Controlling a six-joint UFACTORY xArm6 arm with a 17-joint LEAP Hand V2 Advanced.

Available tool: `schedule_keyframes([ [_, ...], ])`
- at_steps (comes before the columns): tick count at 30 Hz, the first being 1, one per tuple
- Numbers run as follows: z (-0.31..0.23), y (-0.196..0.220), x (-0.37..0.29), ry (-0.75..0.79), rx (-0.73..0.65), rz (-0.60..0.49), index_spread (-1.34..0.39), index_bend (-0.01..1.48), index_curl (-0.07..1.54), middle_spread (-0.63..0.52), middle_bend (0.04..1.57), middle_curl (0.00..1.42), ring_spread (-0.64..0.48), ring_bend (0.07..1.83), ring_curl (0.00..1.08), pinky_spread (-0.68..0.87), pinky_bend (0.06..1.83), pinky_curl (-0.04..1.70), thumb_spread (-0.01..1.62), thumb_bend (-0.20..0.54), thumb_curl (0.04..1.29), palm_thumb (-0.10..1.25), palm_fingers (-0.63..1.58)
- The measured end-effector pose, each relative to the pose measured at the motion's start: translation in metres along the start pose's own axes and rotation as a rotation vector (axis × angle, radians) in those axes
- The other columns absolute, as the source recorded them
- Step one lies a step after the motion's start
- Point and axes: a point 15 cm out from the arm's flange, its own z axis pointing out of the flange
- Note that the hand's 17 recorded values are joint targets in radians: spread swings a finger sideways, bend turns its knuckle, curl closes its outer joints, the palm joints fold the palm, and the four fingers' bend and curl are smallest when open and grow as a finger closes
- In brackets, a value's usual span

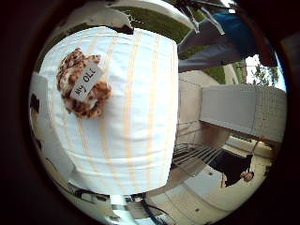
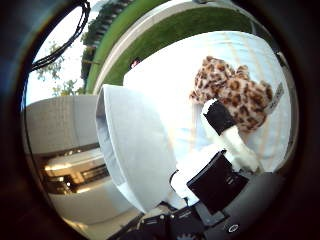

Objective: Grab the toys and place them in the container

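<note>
Right now the hand [image 2: 225, 150] is closest to the camera, one white-and-black finger [image 2: 227, 132] reaching out straight toward the leopard-print plush toy [image 2: 232, 92]; its tip sits at or just beside the toy, contact unclear. Nothing is clasped, fingers look extended and relaxed, not curled round anything. Toy lies flat on the striped tablecloth [image 1: 136, 117], label tag [image 1: 86, 82] up, lying loose and free to grab, near one edge of the table rather than its middle. Grey container [image 2: 130, 150] stands just beside the palm, on the table edge nearer the building, probably set close so the carry is short. Judgement: approach step, grasp not yet made, toy still outside container. Beyond the table: grass [image 2: 165, 37], a white wall [image 1: 243, 110], paving; a person stands far off, touching nothing.
</note>
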Motion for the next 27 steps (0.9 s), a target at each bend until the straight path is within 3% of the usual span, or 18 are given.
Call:
schedule_keyframes([
  [13, 0.063, -0.005, 0.006, 0.007, -0.07, 0.046, -0.08, 0.17, 0.27, 0.07, 0.18, 0.33, 0.31, 0.48, 0.31, 0.48, 0.67, 0.27, 1.15, -0.027, 0.45, 0.68, 0.19],
  [16, 0.077, 0.0, 0.013, 0.035, -0.103, 0.045, -0.06, 0.17, 0.26, 0.04, 0.22, 0.34, 0.31, 0.57, 0.32, 0.49, 0.71, 0.26, 1.14, -0.022, 0.45, 0.7, 0.41],
  [19, 0.085, 0.004, 0.021, 0.081, -0.131, 0.031, -0.11, 0.15, 0.24, -0.02, 0.34, 0.38, 0.27, 0.7, 0.34, 0.49, 0.8, 0.25, 1.13, -0.019, 0.45, 0.73, 0.77],
  [20, 0.086, 0.006, 0.022, 0.091, -0.14, 0.026, -0.16, 0.11, 0.23, -0.04, 0.47, 0.43, 0.23, 0.81, 0.38, 0.48, 0.87, 0.29, 1.12, -0.017, 0.45, 0.74, 1.0],
  [21, 0.087, 0.008, 0.022, 0.095, -0.15, 0.023, -0.19, 0.08, 0.2, -0.06, 0.55, 0.47, 0.2, 0.89, 0.41, 0.47, 0.93, 0.3, 1.11, -0.014, 0.46, 0.76, 1.1],
  [24, 0.085, 0.019, 0.02, 0.091, -0.186, 0.021, -0.29, 0.13, 0.17, -0.11, 0.75, 0.59, 0.12, 1.14, 0.54, 0.43, 1.04, 0.4, 1.1, -0.014, 0.46, 0.81, 1.08],
  [27, 0.08, 0.022, 0.018, 0.09, -0.193, 0.014, -0.4, 0.22, 0.14, -0.16, 0.9, 0.7, 0.04, 1.25, 0.62, 0.38, 1.21, 0.48, 1.07, -0.01, 0.48, 0.87, 1.09],
])
